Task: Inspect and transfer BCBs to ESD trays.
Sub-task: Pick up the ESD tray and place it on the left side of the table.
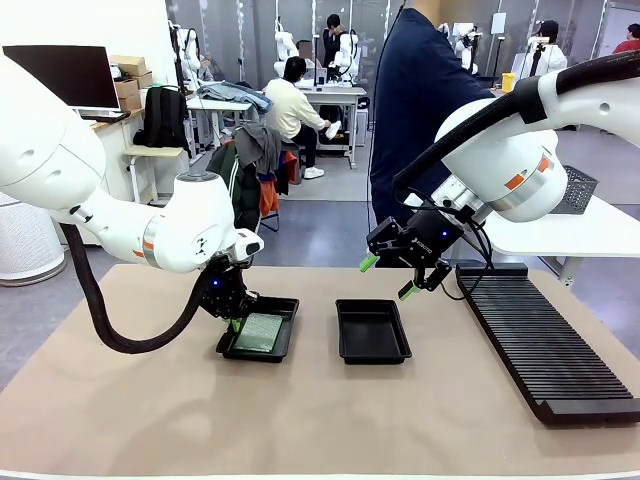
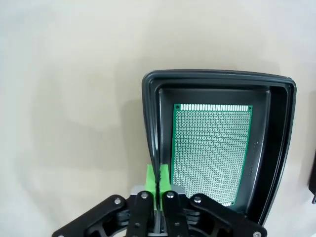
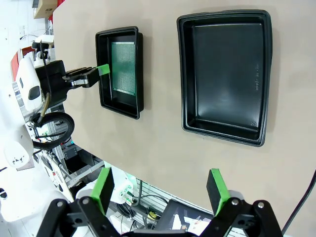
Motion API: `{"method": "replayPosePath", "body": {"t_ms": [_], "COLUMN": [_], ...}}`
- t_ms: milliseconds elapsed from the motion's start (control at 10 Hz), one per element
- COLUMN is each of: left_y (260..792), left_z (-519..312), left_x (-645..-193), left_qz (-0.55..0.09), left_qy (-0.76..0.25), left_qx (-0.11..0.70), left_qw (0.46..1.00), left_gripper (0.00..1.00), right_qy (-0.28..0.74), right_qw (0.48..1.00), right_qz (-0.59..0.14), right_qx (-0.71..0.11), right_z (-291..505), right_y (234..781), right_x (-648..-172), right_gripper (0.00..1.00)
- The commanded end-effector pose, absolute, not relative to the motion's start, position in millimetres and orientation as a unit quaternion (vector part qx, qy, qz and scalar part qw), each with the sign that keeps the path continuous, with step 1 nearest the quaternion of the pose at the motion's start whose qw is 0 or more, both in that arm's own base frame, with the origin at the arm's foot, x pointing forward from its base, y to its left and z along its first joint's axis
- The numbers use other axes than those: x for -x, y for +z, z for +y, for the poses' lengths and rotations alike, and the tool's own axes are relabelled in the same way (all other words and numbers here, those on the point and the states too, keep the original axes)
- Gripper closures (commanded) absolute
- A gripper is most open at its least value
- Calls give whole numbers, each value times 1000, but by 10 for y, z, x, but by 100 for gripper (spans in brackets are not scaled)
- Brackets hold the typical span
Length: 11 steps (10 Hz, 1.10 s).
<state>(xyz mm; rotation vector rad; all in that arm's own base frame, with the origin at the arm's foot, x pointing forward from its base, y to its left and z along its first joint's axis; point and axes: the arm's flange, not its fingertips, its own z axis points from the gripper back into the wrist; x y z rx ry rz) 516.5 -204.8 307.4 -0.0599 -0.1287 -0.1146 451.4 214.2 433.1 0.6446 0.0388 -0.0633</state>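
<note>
BCB, a thin green perforated rectangular board (image 2: pixel 211 153), lying flat on the floor of a shallow black plastic tray (image 2: pixel 217 76). Left gripper (image 2: pixel 158 173) at that tray's long rim, just beside the board, jaws shut on the rim wall. Second black tray (image 1: pixel 372 330) nearby, apart from the first. Right gripper (image 1: pixel 388 277) raised above it, jaws wide apart.

Black ribbed rack (image 1: pixel 545 345) (far right).

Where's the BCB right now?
In the front view the BCB lies flat in the left ESD tray, left of centre, with the shut left gripper at that tray's rim; the second ESD tray sits apart to its right.
</note>
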Motion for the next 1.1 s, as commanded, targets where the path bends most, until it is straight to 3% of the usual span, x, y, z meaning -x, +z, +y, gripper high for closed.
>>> {"method": "replayPosePath", "body": {"t_ms": [0,600,1000], "left_y": [3074,3740,3862], "left_z": [-2048,-1153,-358], "left_x": [-5165,-5072,-4917], "left_qz": [-64,-91,-93], "left_qy": [-57,0,7], "left_qx": [30,121,128], "left_qw": [996,988,987], "left_gripper": [97,97,97], "right_qy": [-37,-37,-37], "right_qw": [951,951,951], "right_qz": [21,21,21], "right_qx": [-307,-307,-307], "right_z": [2151,2151,2151], "right_y": [4340,4340,4340], "right_x": [-4546,-4546,-4546], "right_gripper": [0,0,0]}}
